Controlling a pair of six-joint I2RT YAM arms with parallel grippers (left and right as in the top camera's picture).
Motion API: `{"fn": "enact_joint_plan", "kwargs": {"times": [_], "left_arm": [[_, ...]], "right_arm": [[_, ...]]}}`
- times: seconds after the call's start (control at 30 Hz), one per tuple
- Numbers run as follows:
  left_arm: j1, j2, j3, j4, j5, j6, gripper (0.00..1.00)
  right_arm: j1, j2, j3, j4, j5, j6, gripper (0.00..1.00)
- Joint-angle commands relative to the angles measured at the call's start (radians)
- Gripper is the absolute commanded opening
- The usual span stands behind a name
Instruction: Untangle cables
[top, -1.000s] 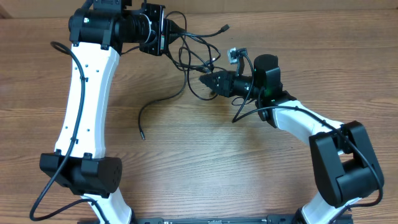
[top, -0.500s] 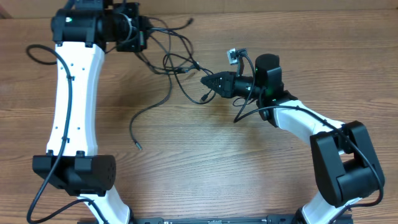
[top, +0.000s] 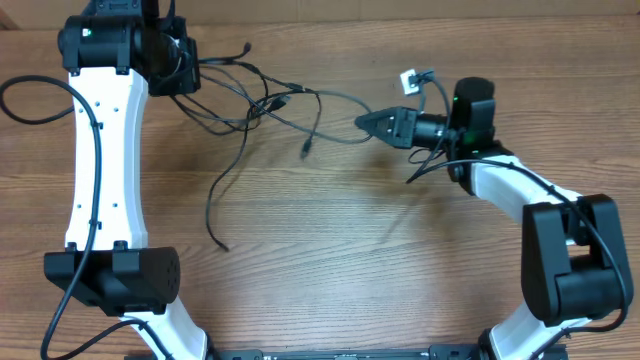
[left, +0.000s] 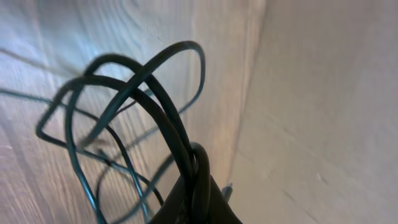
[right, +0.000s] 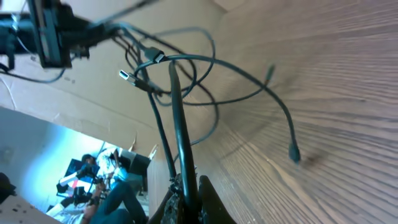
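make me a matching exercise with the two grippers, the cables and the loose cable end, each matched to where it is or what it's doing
Things:
1. left gripper
2. right gripper
3. cables
4. loose cable end

Places or states:
A. lowest in the overhead view, lying free
B. strung out between the two grippers
C. top left in the overhead view, clamped on a bundle of loops
D. right of centre, pinching one strand

Pairs: 1-C, 2-D, 3-B, 4-A
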Motion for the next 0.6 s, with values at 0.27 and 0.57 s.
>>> {"fn": "enact_joint_plan", "kwargs": {"times": [0.27, 0.57], "left_arm": [[0.026, -0.039, 0.026, -0.112, -0.279, -0.016, 0.04], [0.026, -0.039, 0.026, -0.243, -0.340, -0.023, 0.04]], "right_arm": [[-0.123, -0.021, 0.003, 0.005, -0.026, 0.062, 0.04], [-0.205, -0.021, 0.003, 0.005, -0.018, 0.091, 0.04]]}}
